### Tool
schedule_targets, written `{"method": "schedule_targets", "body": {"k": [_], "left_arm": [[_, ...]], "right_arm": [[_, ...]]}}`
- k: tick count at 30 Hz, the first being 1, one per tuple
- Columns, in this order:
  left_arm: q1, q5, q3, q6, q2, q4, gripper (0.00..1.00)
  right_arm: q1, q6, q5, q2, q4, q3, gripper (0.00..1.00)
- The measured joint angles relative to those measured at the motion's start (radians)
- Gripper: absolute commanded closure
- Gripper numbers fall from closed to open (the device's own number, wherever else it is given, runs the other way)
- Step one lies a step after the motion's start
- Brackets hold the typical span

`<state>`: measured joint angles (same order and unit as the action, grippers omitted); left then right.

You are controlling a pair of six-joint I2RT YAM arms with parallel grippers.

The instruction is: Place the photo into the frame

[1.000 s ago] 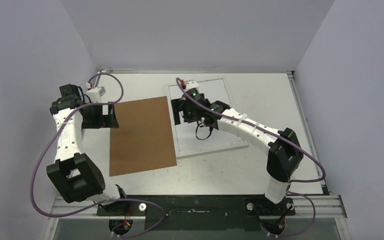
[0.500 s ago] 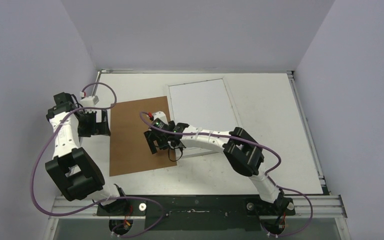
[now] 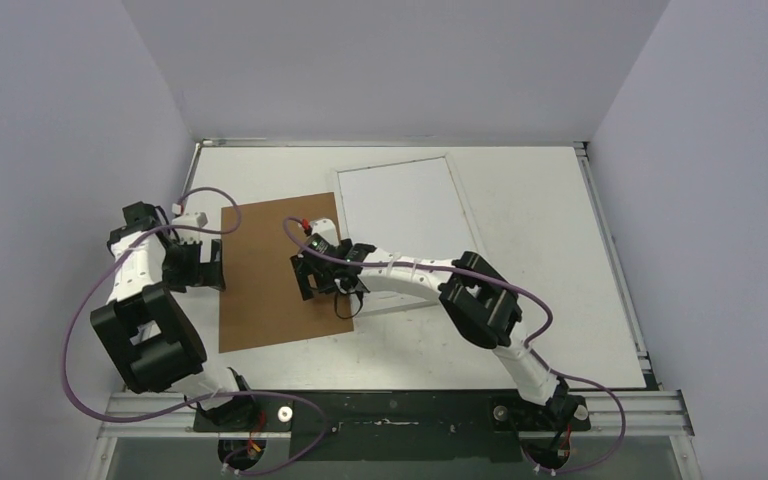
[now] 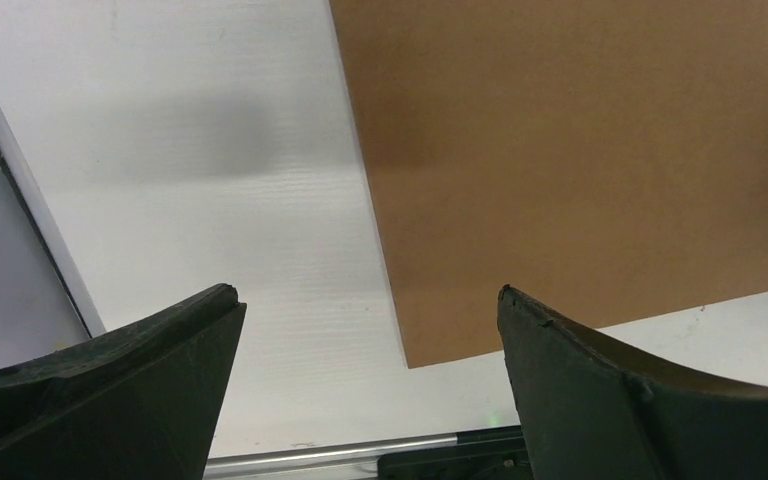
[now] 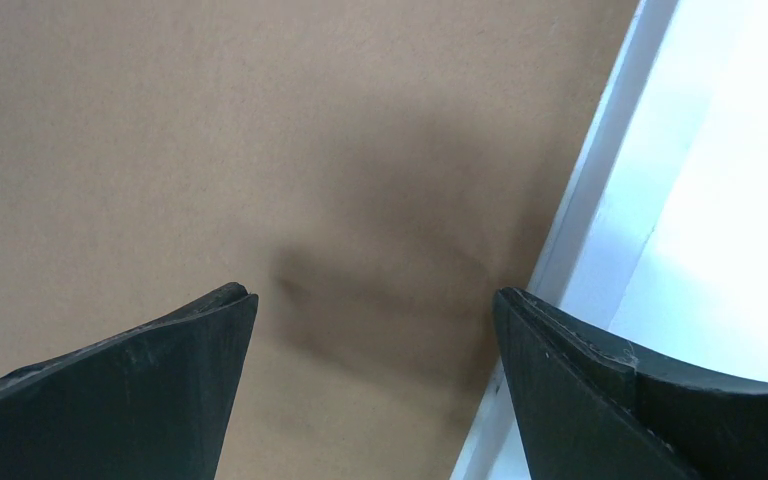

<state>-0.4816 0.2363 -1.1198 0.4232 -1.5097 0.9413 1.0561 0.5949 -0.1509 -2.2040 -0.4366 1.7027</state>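
Two end effectors gape empty: the left (image 3: 205,268) over the brown board's (image 3: 280,270) left edge, the right (image 3: 320,278) over its right side. Rightward lies the frame (image 3: 400,200), probably light and stiff, best pinched by its rim. The brown board is the photo.

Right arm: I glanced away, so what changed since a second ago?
The right claw swung left off the white frame to over the brown board, open and empty. The left claw drew back beside the board's left edge, also open. Board and frame stayed put.

High view down over the table (image 3: 520,200), wrist views close, facing down, all sharing brown board (image 3: 260,300)
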Motion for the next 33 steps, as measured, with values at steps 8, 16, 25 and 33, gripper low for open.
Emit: {"method": "schedule_targets", "body": {"k": [8, 16, 25, 33], "left_arm": [[-0.006, -0.035, 0.039, 0.016, -0.045, -0.058, 0.00], [-0.006, -0.047, 0.065, 0.025, -0.070, -0.114, 0.15], [-0.004, -0.108, 0.114, -0.020, -0.187, -0.265, 0.29], [0.003, -0.119, 0.109, -0.060, -0.200, -0.328, 0.44]], "right_arm": [[-0.050, 0.023, -0.014, 0.002, 0.034, -0.031, 0.09], [-0.075, 0.031, -0.023, 0.003, 0.039, -0.050, 0.09], [-0.074, 0.085, -0.001, 0.003, 0.040, -0.043, 0.10], [-0.075, 0.135, 0.013, 0.000, 0.040, -0.035, 0.10]]}}
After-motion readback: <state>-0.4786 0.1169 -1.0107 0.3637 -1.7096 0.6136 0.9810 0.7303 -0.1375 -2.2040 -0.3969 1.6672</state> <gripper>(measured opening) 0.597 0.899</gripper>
